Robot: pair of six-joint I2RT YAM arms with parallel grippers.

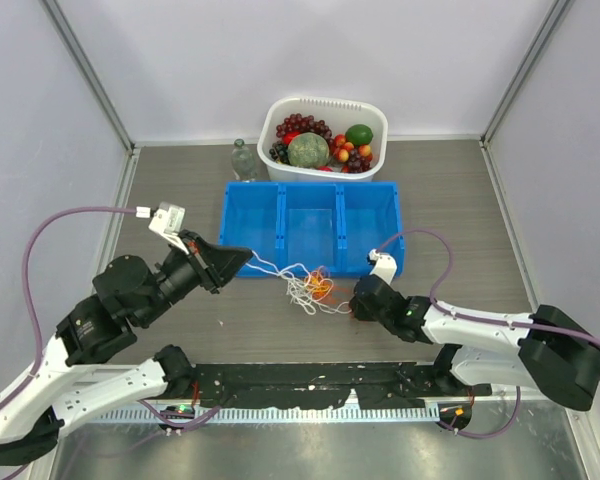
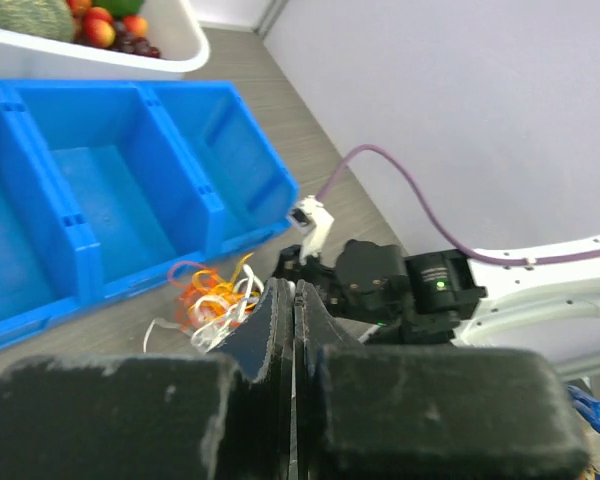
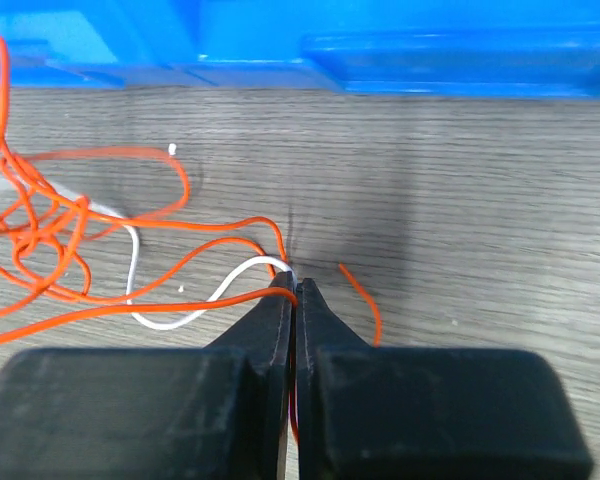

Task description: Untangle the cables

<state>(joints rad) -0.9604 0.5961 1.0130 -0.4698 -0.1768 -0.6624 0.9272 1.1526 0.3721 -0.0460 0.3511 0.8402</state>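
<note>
Where the cables (image 1: 316, 288) lie in a loose knot of white, orange and red on the bench (image 1: 460, 220), just in front of the blue bin (image 1: 280, 228), the two arms reach in from opposite sides. The left tool (image 1: 244, 257) has its fingers pressed tight together. White strands run from its tip across to the knot, so it appears to be pinching them. The right tool (image 3: 295, 288) is closed as well, low over the wood. A white strand and an orange one meet right at its tip, where it grips them. A short orange end curls on the bench just beside that tip, and most of the orange loops lie further off. Behind the bin stand a white basket (image 1: 325, 103) of fruit and, next to it, a clear bottle (image 1: 243, 160).
</note>
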